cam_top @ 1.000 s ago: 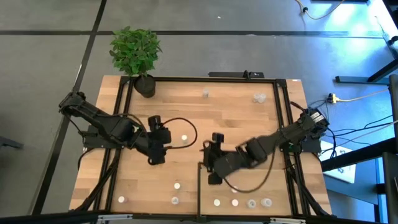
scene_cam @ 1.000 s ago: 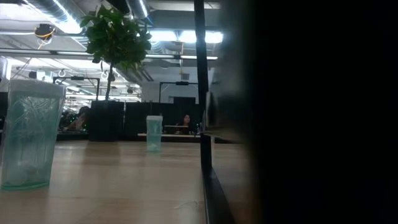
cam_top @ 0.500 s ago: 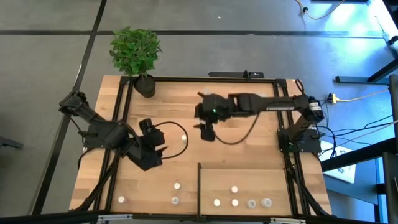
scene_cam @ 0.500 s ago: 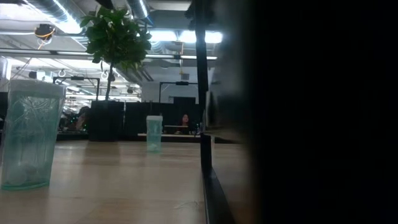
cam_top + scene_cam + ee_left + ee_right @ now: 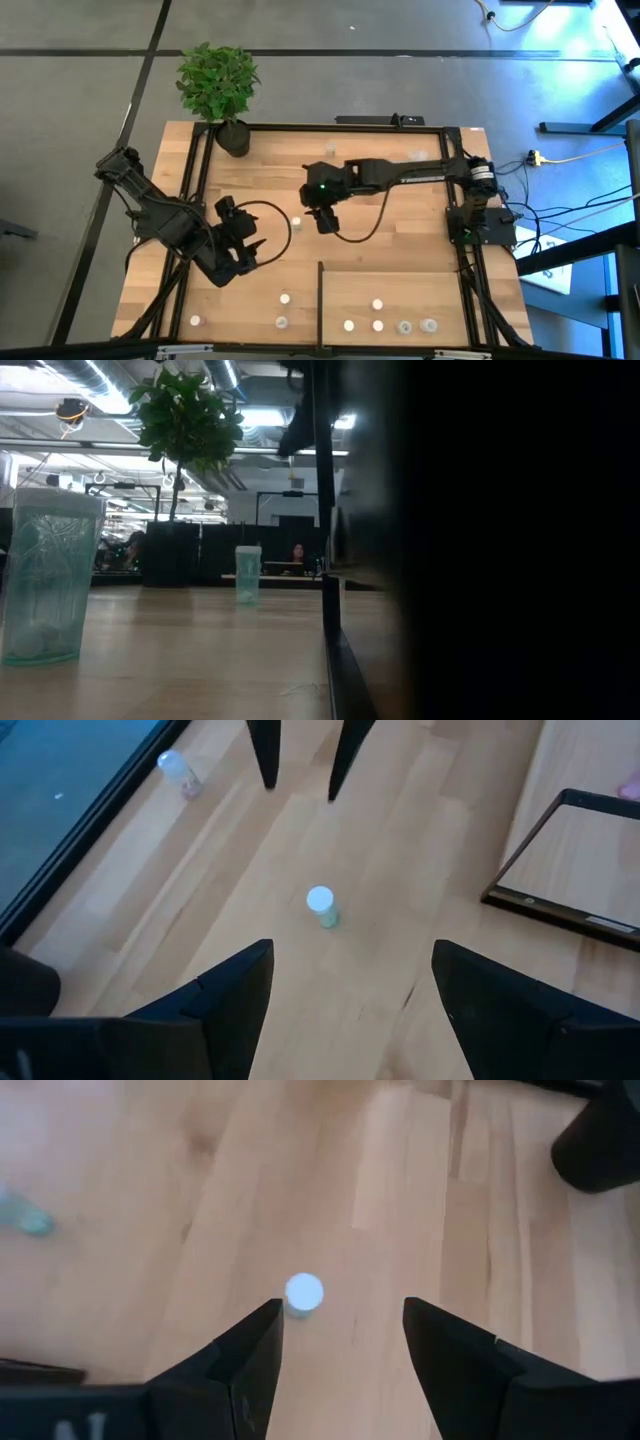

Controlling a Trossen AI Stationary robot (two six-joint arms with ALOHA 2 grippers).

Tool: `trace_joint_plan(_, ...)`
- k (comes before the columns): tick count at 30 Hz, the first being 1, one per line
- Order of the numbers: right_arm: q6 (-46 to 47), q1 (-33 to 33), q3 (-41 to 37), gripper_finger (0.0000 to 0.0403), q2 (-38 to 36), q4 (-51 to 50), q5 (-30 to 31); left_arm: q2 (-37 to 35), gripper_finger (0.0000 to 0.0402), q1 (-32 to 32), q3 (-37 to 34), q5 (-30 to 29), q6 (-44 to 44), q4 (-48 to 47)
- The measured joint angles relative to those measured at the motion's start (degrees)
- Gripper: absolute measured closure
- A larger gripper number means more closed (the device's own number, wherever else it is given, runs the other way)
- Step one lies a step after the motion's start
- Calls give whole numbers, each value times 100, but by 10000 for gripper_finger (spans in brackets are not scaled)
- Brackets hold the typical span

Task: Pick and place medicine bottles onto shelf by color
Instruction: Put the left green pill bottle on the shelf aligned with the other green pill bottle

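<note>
White-capped bottle (image 5: 304,1292) shows between the right gripper (image 5: 340,1342) fingers, also seen low.

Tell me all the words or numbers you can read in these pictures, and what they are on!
None can be read.
The white-capped bottle shows no label that can be made out.
The shelf is plain wood.
The right gripper's body shows pale marks at the picture's edge, cut off and too blurred to read.
</note>
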Motion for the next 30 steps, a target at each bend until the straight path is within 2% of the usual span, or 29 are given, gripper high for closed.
trace_joint_plan(6,-551,-283,-4,192,285,463,-872,0,135,-30,0,-3,-280,-110)
trace_joint_plan(10,-254,-436,-3,192,364,721,-898,0,135,-30,0,-3,-282,-119)
trace_joint_plan(13,328,-481,2,192,428,908,-875,2,135,-26,0,-14,-282,-119)
trace_joint_plan(16,326,-465,2,192,541,846,-895,0,135,-26,0,-55,-282,-121)
trace_joint_plan(20,-325,-419,-1,192,702,827,-923,0,135,-26,0,-146,-282,-125)
trace_joint_plan(30,-1412,-500,-2,192,1216,937,-1708,0,135,-26,0,-167,-284,-125)
